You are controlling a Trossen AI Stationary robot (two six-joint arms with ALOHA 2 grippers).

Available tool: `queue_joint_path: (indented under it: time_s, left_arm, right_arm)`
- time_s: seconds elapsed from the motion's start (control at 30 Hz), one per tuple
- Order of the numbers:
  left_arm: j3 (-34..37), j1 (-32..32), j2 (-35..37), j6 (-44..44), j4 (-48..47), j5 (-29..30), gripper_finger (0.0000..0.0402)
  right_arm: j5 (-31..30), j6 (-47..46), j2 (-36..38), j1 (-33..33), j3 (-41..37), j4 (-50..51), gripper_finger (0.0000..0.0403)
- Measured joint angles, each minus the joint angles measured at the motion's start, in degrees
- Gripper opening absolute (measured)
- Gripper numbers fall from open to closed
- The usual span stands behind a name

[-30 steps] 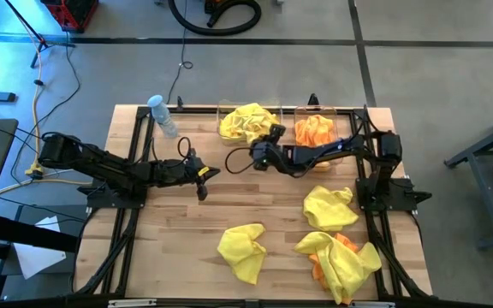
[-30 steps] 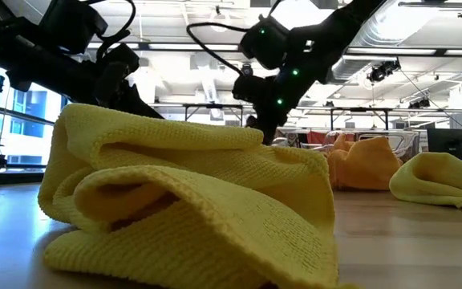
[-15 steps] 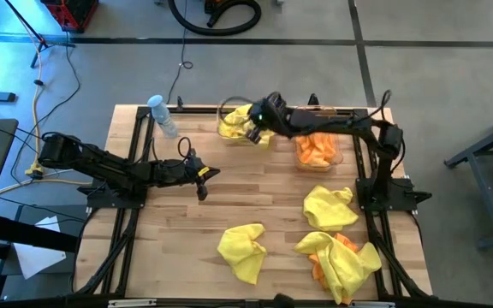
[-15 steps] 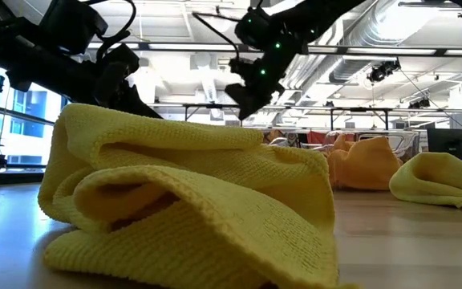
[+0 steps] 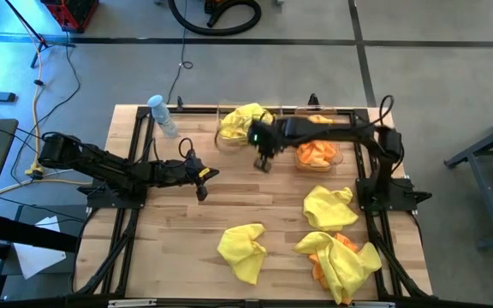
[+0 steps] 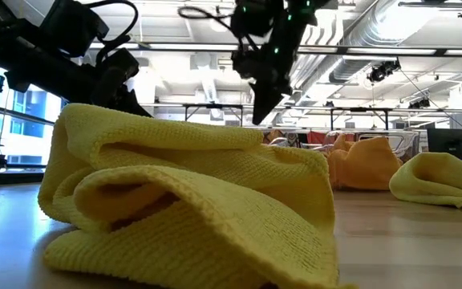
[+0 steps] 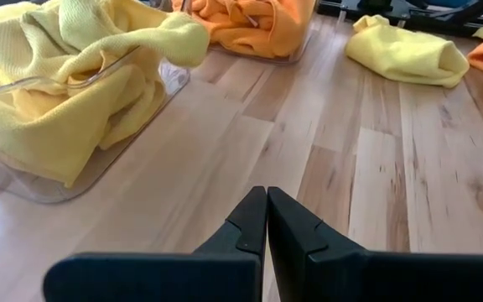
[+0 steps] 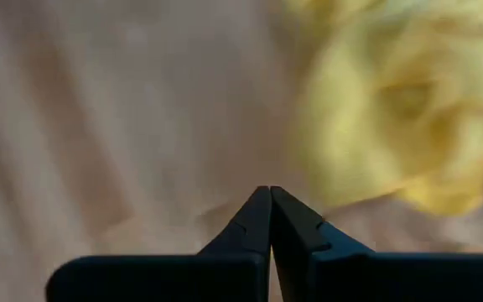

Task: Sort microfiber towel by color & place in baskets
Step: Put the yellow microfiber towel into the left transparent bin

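A: What is the right gripper doing?
B: Hovering empty, jaws pressed together, just beside the yellow-filled basket.
A: And the loose towels?
B: Lying toward the table's near edge; nearest is a yellow towel. Left gripper is waiting, jaws pressed together.

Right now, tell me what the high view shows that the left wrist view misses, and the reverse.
Only the high view shows the bottle and the right pincer shut by the yellow basket. Only the left wrist view shows up close the left pincer shut and empty over bare wood. Both show the two filled baskets, yellow and orange, and at least parts of the three loose towel heaps near the front edge.
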State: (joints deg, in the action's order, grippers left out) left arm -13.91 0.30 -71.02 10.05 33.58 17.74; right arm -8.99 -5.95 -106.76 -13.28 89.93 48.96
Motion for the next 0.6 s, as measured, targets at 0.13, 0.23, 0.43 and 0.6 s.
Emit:
queue_joint_path:
  time_s: [0.13,0.23,0.43,0.6]
  left_arm:
    - [0.0,0.0,0.0,0.5,-1.0,0.0,0.0000]
    - [0.0,0.0,0.0,0.9,-1.2,0.0,0.0000]
    - [0.0,0.0,0.0,1.2,-1.2,-0.1,0.0000]
    - [0.0,0.0,0.0,1.9,-2.4,-2.4,0.0000]
  right_arm:
    - [1.4,0.1,0.0,8.1,0.0,2.9,0.0000]
    - [6.1,0.4,0.0,13.3,0.0,2.3,0.0000]
    - [7.4,-1.6,0.0,22.0,0.0,-0.5,0.0005]
    - [7.0,-1.6,0.0,27.1,0.0,-3.8,0.0057]
